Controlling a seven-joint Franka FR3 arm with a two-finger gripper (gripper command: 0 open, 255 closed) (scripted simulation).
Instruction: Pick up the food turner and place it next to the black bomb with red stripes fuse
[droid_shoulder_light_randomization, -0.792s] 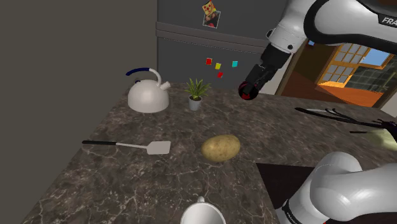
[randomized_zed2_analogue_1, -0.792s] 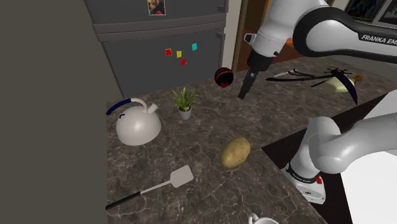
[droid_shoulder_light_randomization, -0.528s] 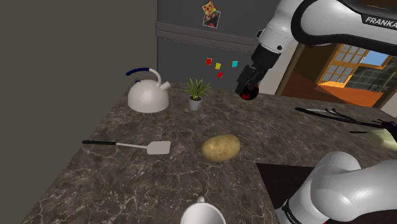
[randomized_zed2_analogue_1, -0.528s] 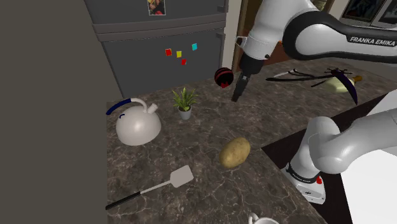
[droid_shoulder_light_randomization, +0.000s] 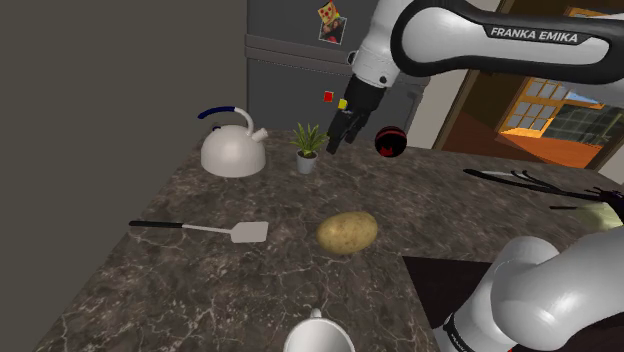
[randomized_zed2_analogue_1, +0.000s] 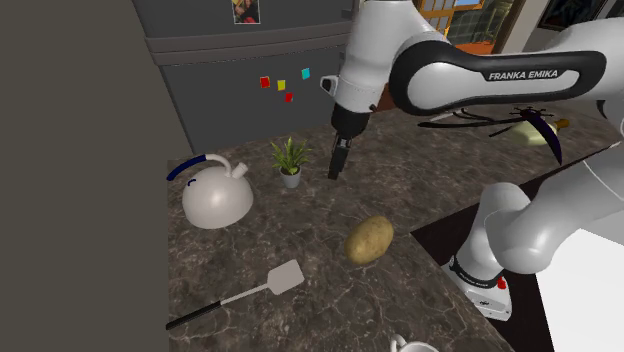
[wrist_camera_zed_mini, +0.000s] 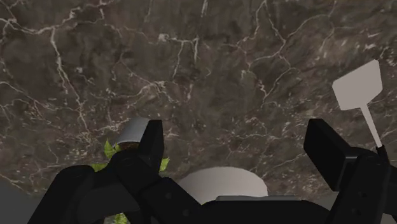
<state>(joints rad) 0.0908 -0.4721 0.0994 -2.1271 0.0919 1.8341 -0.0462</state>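
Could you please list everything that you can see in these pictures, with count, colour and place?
food turner: one, grey blade and black handle, flat on the counter at the shoulder view's left.
kettle: one, white with a dark blue handle, at the counter's back.
potted plant: one, green in a grey pot, between kettle and bomb.
bomb: one, black with red, at the counter's back.
potato: one, tan, mid-counter.
cup: one, white, at the near edge.
fridge: one, grey, behind the counter.
counter: one, dark marbled.
arm: one, white, over the counter.
pincer: one, black, open, beside the plant.
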